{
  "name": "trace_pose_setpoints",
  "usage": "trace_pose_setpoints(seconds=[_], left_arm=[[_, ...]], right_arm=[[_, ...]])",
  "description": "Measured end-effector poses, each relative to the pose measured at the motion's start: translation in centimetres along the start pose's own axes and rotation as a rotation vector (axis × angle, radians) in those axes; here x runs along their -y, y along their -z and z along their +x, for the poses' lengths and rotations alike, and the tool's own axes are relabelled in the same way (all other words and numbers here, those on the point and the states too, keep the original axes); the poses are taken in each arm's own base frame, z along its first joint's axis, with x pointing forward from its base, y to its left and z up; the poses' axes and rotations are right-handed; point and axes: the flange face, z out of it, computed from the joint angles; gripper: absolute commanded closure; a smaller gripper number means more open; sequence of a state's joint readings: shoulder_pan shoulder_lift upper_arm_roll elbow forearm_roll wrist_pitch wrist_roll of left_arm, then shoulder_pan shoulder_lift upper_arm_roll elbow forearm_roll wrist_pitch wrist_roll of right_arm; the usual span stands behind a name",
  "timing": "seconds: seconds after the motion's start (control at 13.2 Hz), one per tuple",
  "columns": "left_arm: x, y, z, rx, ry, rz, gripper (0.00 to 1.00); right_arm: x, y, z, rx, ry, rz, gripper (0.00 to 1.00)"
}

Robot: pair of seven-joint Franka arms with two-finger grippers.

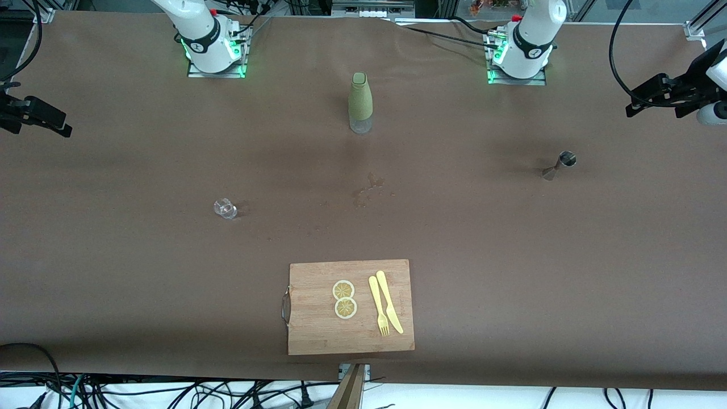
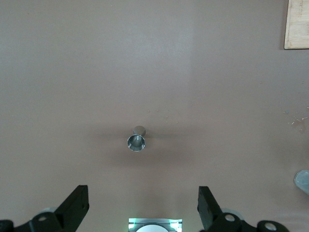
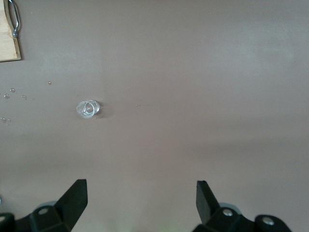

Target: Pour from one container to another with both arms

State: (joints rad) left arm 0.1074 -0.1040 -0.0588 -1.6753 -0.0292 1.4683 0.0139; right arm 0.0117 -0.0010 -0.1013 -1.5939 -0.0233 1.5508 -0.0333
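A green bottle [image 1: 360, 102] with a clear base stands upright mid-table between the two arm bases. Toward the right arm's end sits a small clear glass [image 1: 225, 208] [image 3: 87, 109]. A metal jigger [image 1: 559, 165] [image 2: 136, 140] stands toward the left arm's end. The front view shows the base of the right arm [image 1: 207, 40] and of the left arm [image 1: 528, 45]; both grippers are at its side edges. My left gripper [image 2: 143, 189] hangs open high over the table by the jigger. My right gripper [image 3: 141, 183] hangs open high over the table by the glass. Neither holds anything.
A wooden cutting board [image 1: 318, 329] with a metal handle lies near the front edge, carrying two lemon slices [image 1: 344, 299], a yellow fork [image 1: 378, 307] and a knife [image 1: 389, 301]. Water droplets [image 1: 369, 190] mark the cloth mid-table. My black grippers hang at both table ends.
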Motion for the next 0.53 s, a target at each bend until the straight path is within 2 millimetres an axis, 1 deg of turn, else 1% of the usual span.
trace_pose_setpoints(seconds=[0.23, 0.53], left_arm=[[0.0, 0.0, 0.0, 0.0, 0.0, 0.0, 0.0], [0.0, 0.0, 0.0, 0.0, -0.001, 0.0, 0.0]], right_arm=[[0.1, -0.6, 0.1, 0.023, 0.001, 0.0, 0.0], [-0.4, -1.8, 0.6, 0.048, 0.012, 0.0, 0.0]])
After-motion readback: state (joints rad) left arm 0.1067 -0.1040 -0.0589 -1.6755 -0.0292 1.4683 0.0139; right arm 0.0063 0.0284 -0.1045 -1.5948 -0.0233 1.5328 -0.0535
